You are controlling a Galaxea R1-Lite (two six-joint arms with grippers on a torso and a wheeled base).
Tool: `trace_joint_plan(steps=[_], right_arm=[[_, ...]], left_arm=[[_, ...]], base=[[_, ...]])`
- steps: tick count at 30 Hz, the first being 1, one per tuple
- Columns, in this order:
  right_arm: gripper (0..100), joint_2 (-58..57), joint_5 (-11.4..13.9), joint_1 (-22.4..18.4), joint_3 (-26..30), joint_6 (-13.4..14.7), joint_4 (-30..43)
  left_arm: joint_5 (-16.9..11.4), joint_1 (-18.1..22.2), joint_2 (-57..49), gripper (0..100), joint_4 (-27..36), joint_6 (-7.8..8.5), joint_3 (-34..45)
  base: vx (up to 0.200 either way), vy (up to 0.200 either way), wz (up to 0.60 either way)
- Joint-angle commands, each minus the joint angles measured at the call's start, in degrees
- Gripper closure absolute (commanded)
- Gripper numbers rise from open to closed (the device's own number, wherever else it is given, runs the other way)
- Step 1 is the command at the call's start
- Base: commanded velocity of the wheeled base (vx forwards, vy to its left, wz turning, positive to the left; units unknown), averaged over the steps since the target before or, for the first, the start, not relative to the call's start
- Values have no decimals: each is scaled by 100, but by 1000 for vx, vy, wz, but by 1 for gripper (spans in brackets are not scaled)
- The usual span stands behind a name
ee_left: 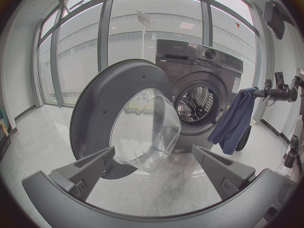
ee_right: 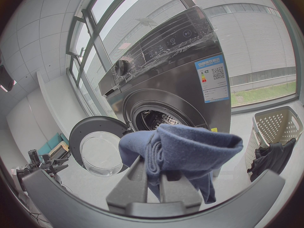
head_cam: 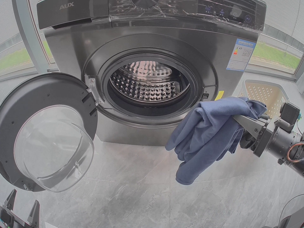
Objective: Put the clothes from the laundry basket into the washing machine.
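Pinching the blue garment (head_cam: 205, 133) between clamped fingers, right gripper (ee_right: 154, 174) holds it just right of the washing machine (head_cam: 152, 41) drum mouth (head_cam: 148, 83), where dangling folds may snag the rim or slip free; left gripper (ee_left: 152, 157) fingers spread wide, holding nothing.

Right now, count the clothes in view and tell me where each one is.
2. A blue garment hangs from the right tool, in front of the washer. A black garment drapes over the basket rim. More may lie hidden inside the basket.
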Motion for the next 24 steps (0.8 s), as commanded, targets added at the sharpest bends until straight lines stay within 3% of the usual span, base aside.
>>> trace_joint_plan(steps=[1,6,7,10,16,18,21,24], right_arm=[[100,71,-1,10,5,-10,0],[100,343,-107,476,-83,192,-18],[100,589,-186,634,-100,298,-26],[100,941,-370,862,-293,421,-105],[100,1627,-458,942,-768,447,-800],[100,1864,-581,942,-944,430,-1072],[100,2180,-748,942,-1190,430,-1345],[100,2418,-871,950,-1471,430,-1415]], left_arm=[[1,3,-86,0,-2,-3,92],[-34,20,-95,0,-11,172,101],[-43,20,-104,0,-11,295,101],[-140,20,-86,0,-2,454,92],[-157,20,-104,0,-28,454,101],[-210,29,-104,0,-204,375,-92],[-772,117,213,0,-327,392,-918],[-1625,328,863,0,-345,366,-1235]], base=[[0,0,0],[0,0,0],[0,0,0],[0,0,0],[0,0,0],[0,0,0],[0,0,0],[0,0,0]])
